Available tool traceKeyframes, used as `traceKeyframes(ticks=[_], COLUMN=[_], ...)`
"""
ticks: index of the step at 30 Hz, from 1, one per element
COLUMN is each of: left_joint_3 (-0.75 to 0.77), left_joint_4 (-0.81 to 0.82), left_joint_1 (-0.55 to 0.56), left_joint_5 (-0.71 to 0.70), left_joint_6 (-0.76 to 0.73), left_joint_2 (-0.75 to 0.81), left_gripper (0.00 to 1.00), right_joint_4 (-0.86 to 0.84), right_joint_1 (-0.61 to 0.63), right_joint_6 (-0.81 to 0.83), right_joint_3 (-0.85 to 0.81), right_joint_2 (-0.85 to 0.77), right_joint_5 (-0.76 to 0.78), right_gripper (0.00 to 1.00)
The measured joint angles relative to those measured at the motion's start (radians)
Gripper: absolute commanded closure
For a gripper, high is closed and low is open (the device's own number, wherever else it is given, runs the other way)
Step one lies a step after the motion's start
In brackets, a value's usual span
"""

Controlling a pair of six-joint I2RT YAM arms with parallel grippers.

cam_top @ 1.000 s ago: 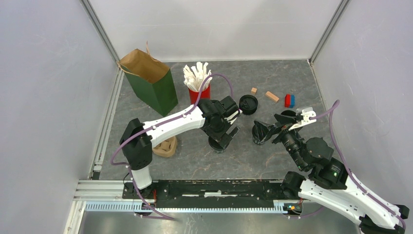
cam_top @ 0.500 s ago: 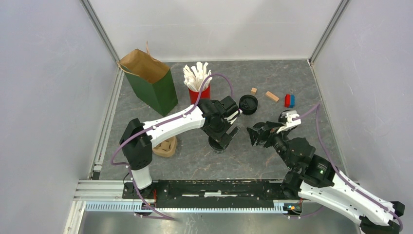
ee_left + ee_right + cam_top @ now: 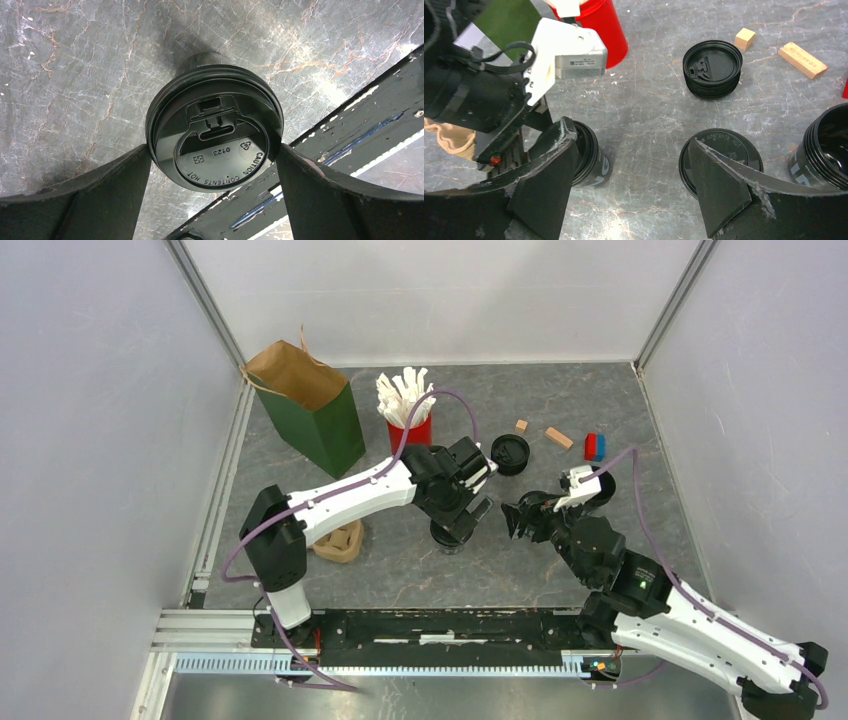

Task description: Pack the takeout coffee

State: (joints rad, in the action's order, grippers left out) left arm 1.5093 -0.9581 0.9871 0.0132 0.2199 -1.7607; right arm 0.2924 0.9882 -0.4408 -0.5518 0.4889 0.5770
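Short black disposable paper cup [image 3: 594,157] — upright on the grey marbled tabletop [image 3: 400,570], near its middle; you can read white lettering on its side. Flat round black plastic lid [image 3: 215,135] — seated level on the cup's rim, embossed "CAUTION CONTENTS HOT", facing up at you.

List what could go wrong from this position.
1. The open left fingers straddle the short black lidded paper cup; an off-centre squeeze may tip it or pop its lid.
2. The right fingers sit close beside that cup and the left arm, so the arms may collide.
3. The red cup of white sticks stands near the way to the green paper bag; a low carry may knock it.
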Motion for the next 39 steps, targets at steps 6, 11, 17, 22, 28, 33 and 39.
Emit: traceKeyframes(ticks=[6, 11, 17, 22, 28, 33, 39], left_joint_3=[-0.032, -0.052, -0.087, -0.097, -0.106, -0.109, -0.109], left_joint_4=[0.019, 0.036, 0.049, 0.060, 0.079, 0.084, 0.097], left_joint_1=[0.000, 0.000, 0.000, 0.000, 0.000, 0.000, 0.000], left_joint_5=[0.000, 0.000, 0.000, 0.001, 0.015, 0.018, 0.023], left_joint_6=[0.000, 0.000, 0.000, 0.000, 0.000, 0.000, 0.000], left_joint_2=[0.026, 0.048, 0.068, 0.071, 0.074, 0.076, 0.076], left_gripper=[0.00, 0.00, 0.00, 0.00, 0.00, 0.00, 0.00], right_joint_4=[-0.009, -0.058, -0.153, -0.269, -0.368, -0.439, -0.484], right_joint_1=[-0.032, -0.154, -0.380, -0.440, -0.467, -0.478, -0.479], right_joint_6=[-0.004, -0.009, -0.047, -0.100, -0.145, -0.169, -0.176], right_joint_3=[0.019, 0.038, 0.117, 0.184, 0.217, 0.225, 0.229], right_joint_2=[0.034, 0.085, 0.136, 0.200, 0.234, 0.280, 0.342], right_joint_5=[-0.013, -0.142, -0.434, -0.662, -0.820, -0.912, -0.986], right_gripper=[0.14, 0.18, 0.20, 0.16, 0.19, 0.24, 0.26])
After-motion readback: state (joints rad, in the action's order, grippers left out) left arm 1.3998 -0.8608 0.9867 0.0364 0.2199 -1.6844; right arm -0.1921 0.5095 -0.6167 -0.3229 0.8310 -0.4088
